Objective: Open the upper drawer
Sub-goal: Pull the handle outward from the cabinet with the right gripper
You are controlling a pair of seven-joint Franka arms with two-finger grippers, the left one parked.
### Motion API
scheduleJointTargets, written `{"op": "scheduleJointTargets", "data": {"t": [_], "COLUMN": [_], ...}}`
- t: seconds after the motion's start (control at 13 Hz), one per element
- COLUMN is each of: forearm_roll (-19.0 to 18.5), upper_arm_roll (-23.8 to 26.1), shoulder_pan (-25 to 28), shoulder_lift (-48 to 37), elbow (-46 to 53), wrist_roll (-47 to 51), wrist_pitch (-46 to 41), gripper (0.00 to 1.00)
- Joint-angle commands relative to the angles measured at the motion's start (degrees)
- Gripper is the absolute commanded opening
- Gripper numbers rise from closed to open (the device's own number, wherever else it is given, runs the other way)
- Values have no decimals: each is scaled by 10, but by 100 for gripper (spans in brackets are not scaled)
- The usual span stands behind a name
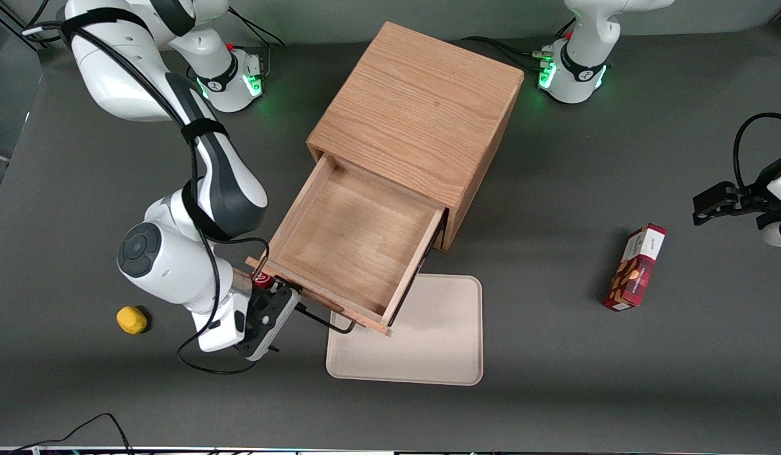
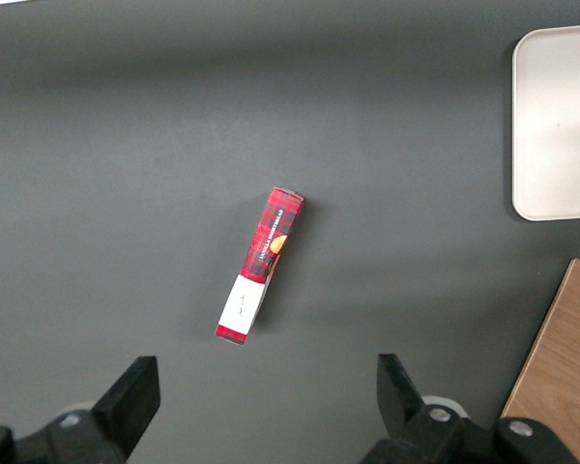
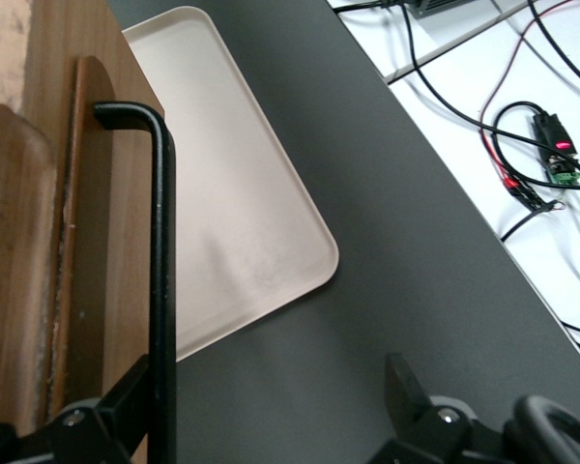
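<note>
The upper drawer (image 1: 359, 237) of the oak cabinet (image 1: 416, 107) stands pulled far out, its plain wooden box bare inside. Its thin black wire handle (image 1: 327, 322) runs along the drawer front, nearer the front camera. My right gripper (image 1: 283, 303) is at the handle's end toward the working arm. In the right wrist view the handle bar (image 3: 162, 290) passes between the gripper's (image 3: 266, 396) spread fingers, close against one finger (image 3: 126, 396) and far from the other (image 3: 401, 387). The gripper is open. The lower drawer front is hidden under the open drawer.
A cream tray (image 1: 428, 335) lies on the dark table partly under the open drawer; it also shows in the right wrist view (image 3: 232, 193). A yellow object (image 1: 132, 319) lies by the working arm. A red box (image 1: 637, 268) lies toward the parked arm's end.
</note>
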Motion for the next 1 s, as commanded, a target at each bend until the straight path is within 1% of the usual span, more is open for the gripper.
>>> {"op": "scheduleJointTargets", "data": {"t": [0.0, 0.08, 0.15, 0.31, 0.38, 0.54, 0.69, 0.77, 0.85, 0.92], "forearm_roll": [-4, -3, 6, 73, 94, 97, 96, 95, 87, 81], "upper_arm_roll": [1, 1, 4, 6, 4, 4, 0, -5, -19, -44], "shoulder_pan": [-12, -12, -13, -21, -20, -20, -22, -29, -35, -34], "shoulder_lift": [26, 26, 22, -9, -31, -66, -110, -138, -173, -211], "elbow": [32, 36, 36, 32, 29, 28, 24, 6, -23, -62], "wrist_roll": [0, 4, 9, 35, 53, 117, 189, 226, 253, 264], "wrist_pitch": [38, 37, 33, 25, 6, -26, -81, -111, -136, -141], "gripper": [100, 100, 100, 100, 100, 100, 100, 100, 100, 100]}}
